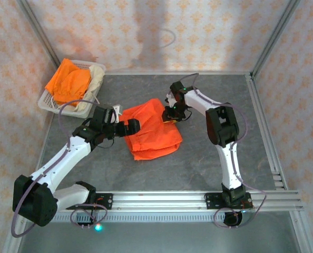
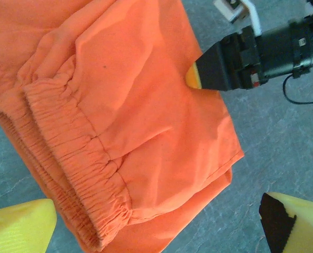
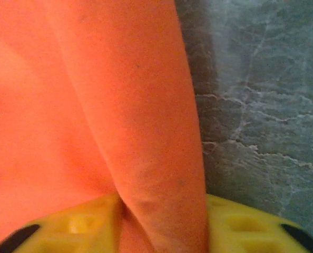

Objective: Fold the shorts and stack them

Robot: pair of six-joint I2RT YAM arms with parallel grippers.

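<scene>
Three shorts were counted: one pair of bright orange cloth shorts [image 1: 151,132] lay folded mid-way across the grey marbled table [image 1: 209,168]. A second orange pair [image 1: 68,81] and one cream-beige pair [image 1: 97,74], partly covered, lay in the single white plastic mesh basket [image 1: 47,101] at far left. Right gripper [image 3: 162,226] jaws appeared clamped on a raised fold at the central pair's edge. The left gripper [image 2: 156,226] jaws stood wide apart over its elastic waistband [image 2: 67,158].
</scene>
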